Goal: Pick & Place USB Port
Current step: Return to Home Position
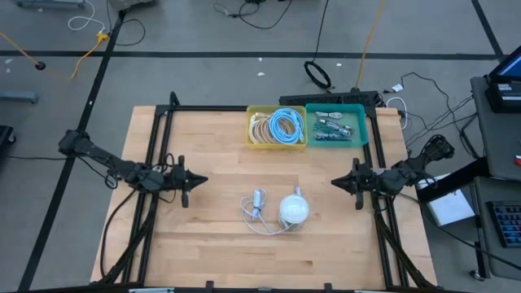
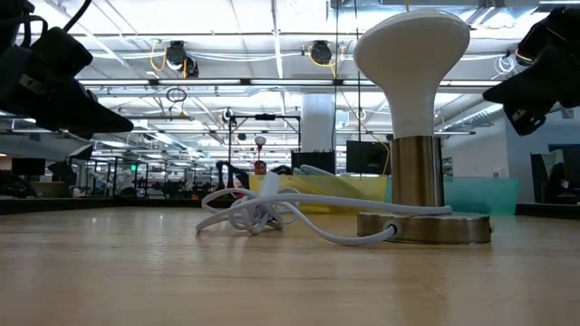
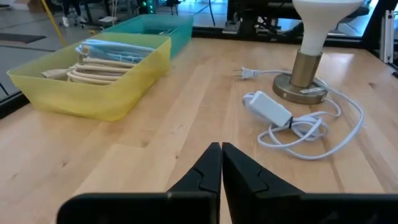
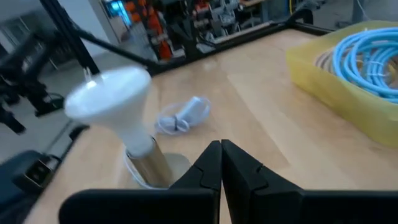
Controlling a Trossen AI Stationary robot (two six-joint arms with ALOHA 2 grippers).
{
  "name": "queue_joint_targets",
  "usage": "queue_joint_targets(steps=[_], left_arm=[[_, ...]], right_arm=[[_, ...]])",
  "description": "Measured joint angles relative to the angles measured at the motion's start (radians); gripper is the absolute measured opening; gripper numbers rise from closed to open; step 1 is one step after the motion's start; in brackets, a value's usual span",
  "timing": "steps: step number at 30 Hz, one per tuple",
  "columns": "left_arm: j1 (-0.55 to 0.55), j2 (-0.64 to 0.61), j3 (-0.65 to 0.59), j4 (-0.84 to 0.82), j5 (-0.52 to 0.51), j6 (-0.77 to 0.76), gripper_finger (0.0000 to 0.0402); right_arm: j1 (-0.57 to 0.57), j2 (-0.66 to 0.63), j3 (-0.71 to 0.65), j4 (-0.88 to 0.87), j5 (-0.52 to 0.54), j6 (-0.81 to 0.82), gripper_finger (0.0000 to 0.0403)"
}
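Note:
A small lamp (image 1: 294, 209) with a white dome shade and a brass base stands on the table's middle. Its white cord (image 1: 259, 218) lies coiled to its left, with an inline white switch box (image 3: 267, 107) and a two-pin plug (image 3: 247, 73). No separate USB part can be made out. My left gripper (image 1: 203, 181) hovers left of the cord, shut and holding nothing. My right gripper (image 1: 334, 183) hovers right of the lamp, shut and holding nothing. Both show above the table in the low view.
A yellow bin (image 1: 277, 129) with coiled blue and beige cables and a teal bin (image 1: 335, 125) with small parts sit at the table's far edge. Black frame rails (image 1: 163, 146) run along both sides. Bare wood lies near the front edge.

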Motion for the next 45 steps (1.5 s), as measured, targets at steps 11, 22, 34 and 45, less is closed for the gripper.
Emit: queue_joint_targets(steps=[11, 22, 34, 45], left_arm=[[0.000, 0.000, 0.000, 0.001, 0.000, 0.003, 0.0004], [0.000, 0.000, 0.000, 0.004, 0.002, 0.002, 0.0023], [0.000, 0.000, 0.000, 0.006, 0.002, 0.002, 0.0024], [0.000, 0.000, 0.000, 0.006, 0.002, 0.000, 0.0024]], right_arm=[[0.000, 0.000, -0.006, 0.242, 0.000, 0.002, 0.0002], [0.000, 0.000, -0.006, 0.303, 0.000, 0.002, 0.0004], [0.000, 0.000, -0.004, 0.306, 0.000, 0.002, 0.0004], [0.000, 0.000, -0.003, 0.306, 0.000, 0.002, 0.0004]])
